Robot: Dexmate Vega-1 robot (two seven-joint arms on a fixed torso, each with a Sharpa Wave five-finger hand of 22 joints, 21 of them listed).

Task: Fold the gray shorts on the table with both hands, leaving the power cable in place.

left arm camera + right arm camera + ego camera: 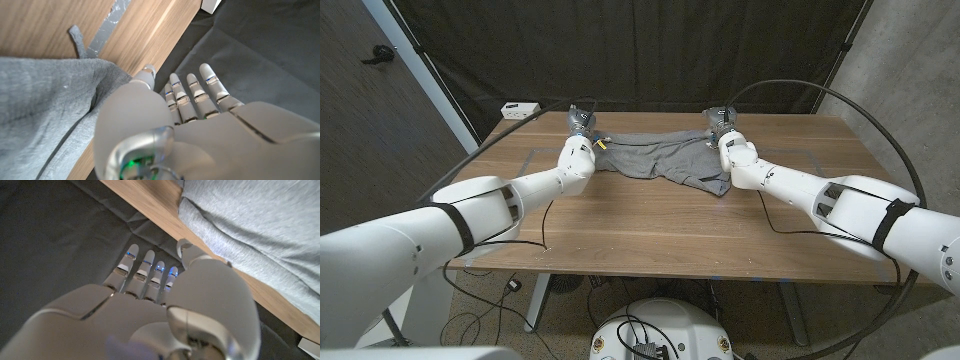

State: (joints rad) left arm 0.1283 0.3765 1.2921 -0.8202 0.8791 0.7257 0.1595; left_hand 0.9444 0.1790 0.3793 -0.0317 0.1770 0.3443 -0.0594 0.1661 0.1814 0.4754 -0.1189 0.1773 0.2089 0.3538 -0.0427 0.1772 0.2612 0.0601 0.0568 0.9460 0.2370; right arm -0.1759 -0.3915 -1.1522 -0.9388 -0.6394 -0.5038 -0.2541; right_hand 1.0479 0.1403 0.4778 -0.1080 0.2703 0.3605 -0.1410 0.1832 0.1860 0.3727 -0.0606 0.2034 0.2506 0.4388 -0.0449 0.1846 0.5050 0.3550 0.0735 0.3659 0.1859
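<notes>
From the head view, the gray shorts (660, 162) lie spread across the far part of the counter (670, 225), with the left hand (582, 122) at their far left corner and the right hand (724, 121) at their far right corner, both reaching beyond the cloth toward the counter's far edge. A white power strip (520, 109) sits at the far left corner of the counter, apart from the left hand, and a thin black cable (542, 225) trails over the near wood below the left forearm. In the left wrist view, the left hand's fingers (195, 95) are straight and slightly spread, holding nothing, extending past the counter edge over the dark curtain (260, 50); the shorts' edge lies just beside the thumb, and a drawstring end (76, 39) rests on the wood beside a strip of gray tape (107, 27). In the right wrist view, the right hand's fingers (145, 270) are likewise extended and empty, with the shorts' hem just beside the thumb. I judge the step in hand to be the release of the far edge of the garment, the grasp already made. The next move calls for both hands to open and move away from the garment, leaving it lying where it is, staying away from the cable.
</notes>
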